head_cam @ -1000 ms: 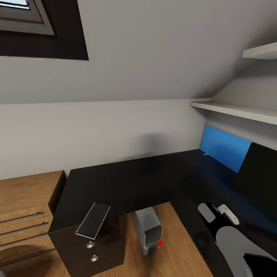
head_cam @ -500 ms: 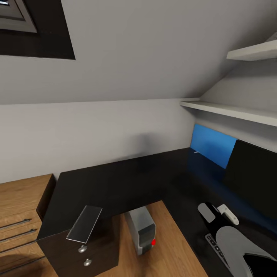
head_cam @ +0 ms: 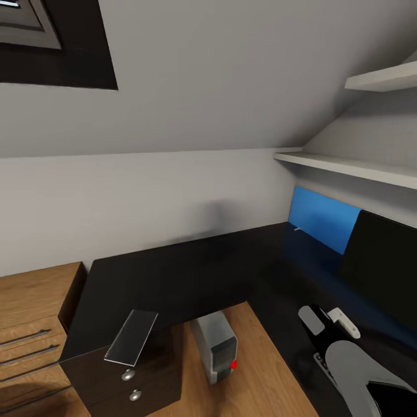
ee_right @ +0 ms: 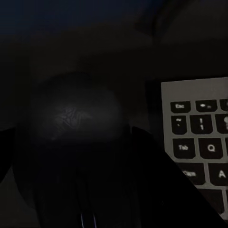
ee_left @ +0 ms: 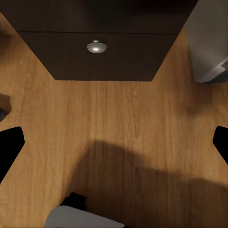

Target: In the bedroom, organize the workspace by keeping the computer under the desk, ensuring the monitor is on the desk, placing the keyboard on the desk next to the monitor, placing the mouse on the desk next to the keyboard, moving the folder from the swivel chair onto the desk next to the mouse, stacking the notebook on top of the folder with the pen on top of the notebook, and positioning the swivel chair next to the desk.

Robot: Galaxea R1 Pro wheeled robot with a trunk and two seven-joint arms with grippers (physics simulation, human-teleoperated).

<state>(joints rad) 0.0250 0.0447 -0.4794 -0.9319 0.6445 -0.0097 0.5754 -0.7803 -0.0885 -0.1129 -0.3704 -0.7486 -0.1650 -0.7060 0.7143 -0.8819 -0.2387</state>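
Right hand (head_cam: 327,320) low over the desk (head_cam: 191,269), clenched around the mouse (ee_right: 76,111), beside the keyboard (ee_right: 199,142).

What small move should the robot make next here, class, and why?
Probably set the mouse down on the desk beside the keyboard: the right wrist view shows it close under the right end effector, right next to the keys, so that placement looks nearly done.

Black mouse (ee_right: 76,111) lies just beside keyboard (ee_right: 197,147).
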